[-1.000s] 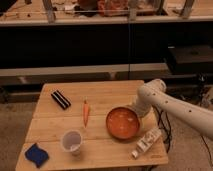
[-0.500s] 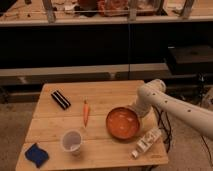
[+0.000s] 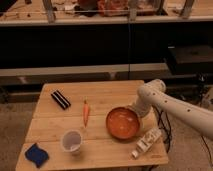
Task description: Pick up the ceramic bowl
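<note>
The ceramic bowl (image 3: pixel 122 123) is wide, shallow and glossy orange-brown. It sits on the right half of the wooden table (image 3: pixel 100 100). My white arm comes in from the right and bends down to the bowl's far right rim. The gripper (image 3: pixel 135 112) is at that rim, mostly hidden behind the wrist and the bowl's edge.
A translucent whitish cup (image 3: pixel 72 140) stands at the front left. A carrot (image 3: pixel 86 112) lies mid-table. A black striped bar (image 3: pixel 60 99) lies at the back left. A blue cloth (image 3: pixel 37 154) sits at the front left corner. A white bottle (image 3: pixel 146 142) lies at the front right.
</note>
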Robot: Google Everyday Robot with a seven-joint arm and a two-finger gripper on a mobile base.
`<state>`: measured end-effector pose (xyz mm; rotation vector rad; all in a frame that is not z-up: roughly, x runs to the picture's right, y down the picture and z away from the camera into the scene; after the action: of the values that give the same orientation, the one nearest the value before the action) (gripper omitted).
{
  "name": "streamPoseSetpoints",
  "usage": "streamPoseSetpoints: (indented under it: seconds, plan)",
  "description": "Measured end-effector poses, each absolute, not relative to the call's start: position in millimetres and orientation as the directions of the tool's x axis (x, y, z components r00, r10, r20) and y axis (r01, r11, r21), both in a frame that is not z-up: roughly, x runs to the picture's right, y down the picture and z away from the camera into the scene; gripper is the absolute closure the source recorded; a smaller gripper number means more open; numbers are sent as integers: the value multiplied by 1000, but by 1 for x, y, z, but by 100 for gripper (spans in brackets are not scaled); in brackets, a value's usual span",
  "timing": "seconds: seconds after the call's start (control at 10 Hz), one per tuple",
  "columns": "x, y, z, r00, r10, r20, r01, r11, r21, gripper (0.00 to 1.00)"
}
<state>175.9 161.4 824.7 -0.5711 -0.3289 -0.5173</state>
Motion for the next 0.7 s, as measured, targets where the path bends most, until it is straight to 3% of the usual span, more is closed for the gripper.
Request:
streamPoseSetpoints:
  seconds: [0.5, 0.7]
  plan:
    - [164, 189, 823, 443, -587, 677, 857, 500, -128, 20]
    - [155, 196, 826, 385, -595, 706, 884, 458, -97, 20]
